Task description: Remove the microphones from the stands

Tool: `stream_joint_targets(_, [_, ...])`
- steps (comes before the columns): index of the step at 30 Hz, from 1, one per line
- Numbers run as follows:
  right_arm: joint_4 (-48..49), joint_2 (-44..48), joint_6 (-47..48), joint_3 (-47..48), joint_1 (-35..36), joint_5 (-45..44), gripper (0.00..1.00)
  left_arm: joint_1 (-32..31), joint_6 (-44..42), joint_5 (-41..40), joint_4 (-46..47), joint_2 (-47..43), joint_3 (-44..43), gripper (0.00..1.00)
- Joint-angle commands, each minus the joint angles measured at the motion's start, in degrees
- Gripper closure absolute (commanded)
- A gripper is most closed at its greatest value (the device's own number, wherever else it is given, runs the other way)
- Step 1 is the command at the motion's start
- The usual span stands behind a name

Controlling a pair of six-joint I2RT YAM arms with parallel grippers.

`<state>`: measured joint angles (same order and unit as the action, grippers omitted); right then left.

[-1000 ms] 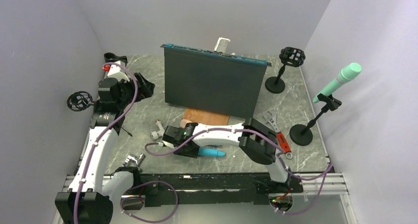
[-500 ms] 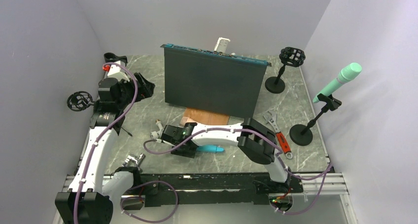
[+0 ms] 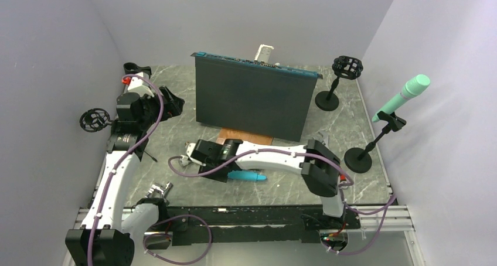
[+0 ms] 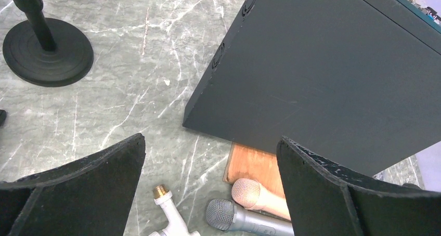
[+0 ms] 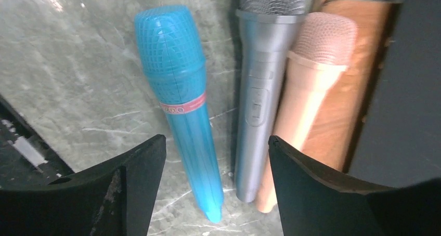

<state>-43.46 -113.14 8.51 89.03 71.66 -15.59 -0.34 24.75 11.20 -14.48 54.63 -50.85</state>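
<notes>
While the marble surface (image 3: 176, 138) carries the dark panel (image 3: 252, 99) at its back, you see the mint microphone (image 3: 405, 96) clipped in its stand (image 3: 358, 159) by the right edge. Your left gripper (image 4: 210, 158) is spread wide, holding nothing. Your right gripper (image 5: 217, 143) hangs parted over the blue microphone (image 5: 179, 85), lying flat beside the silver microphone (image 5: 262, 75) and the pink microphone (image 5: 312, 75).

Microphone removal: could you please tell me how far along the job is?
Done: the blue microphone, silver microphone and pink microphone lie on the table. In hand: nothing; the right tool hovers open over the blue one. Left: the green microphone sits clipped in its stand.
</notes>
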Motion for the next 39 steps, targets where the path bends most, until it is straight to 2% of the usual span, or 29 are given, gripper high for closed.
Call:
stream_joint_targets(1, [1.50, 8.70, -1.04, 0.69, -0.24, -2.05, 0.24, 0.16, 0.38, 1.19, 2.15, -1.48, -1.14, 0.01])
stream_joint_targets(5, [3.84, 16.36, -1.26, -1.74, -1.65, -5.66, 0.22, 0.16, 0.39, 1.11, 2.11, -1.94, -1.16, 0.01])
stream_joint_targets(10, [2.96, 24.51, -1.47, 0.72, -6.94, -10.35, 0.19, 0.16, 0.38, 1.38, 2.08, -2.23, -1.24, 0.01])
stream_joint_targets(13, [3.61, 29.64, -2.59, 3.47, -13.23, -11.10, 0.15, 0.16, 0.29, 1.37, 2.02, -2.69, -1.28, 0.01])
stream_joint_targets(16, [6.11, 34.63, -4.65, 5.66, -21.30, -12.21, 0.06, 0.16, 0.42, 1.58, 2.38, -3.12, -1.03, 0.01])
stream_joint_targets(19, [7.01, 36.66, -6.30, 10.19, -28.49, -14.85, 0.01, 0.16, 0.71, 2.27, 2.52, -3.06, -1.08, 0.01])
stream_joint_targets(23, [4.40, 33.30, -6.94, 19.84, -36.95, -18.67, 0.01, 0.16, 1.19, 3.22, 2.86, -2.94, -0.93, 0.01])
stream_joint_targets(31, [-13.87, 15.51, -13.09, 49.83, -52.99, -17.71, 0.02, 0.16, 1.59, 3.85, 3.26, -3.06, -0.66, 0.01])
stream_joint_targets(39, [-12.59, 11.60, -14.75, 50.38, -66.07, -8.60, 0.05, 0.16, 1.96, 4.53, 3.67, -2.86, -0.57, 0.01])
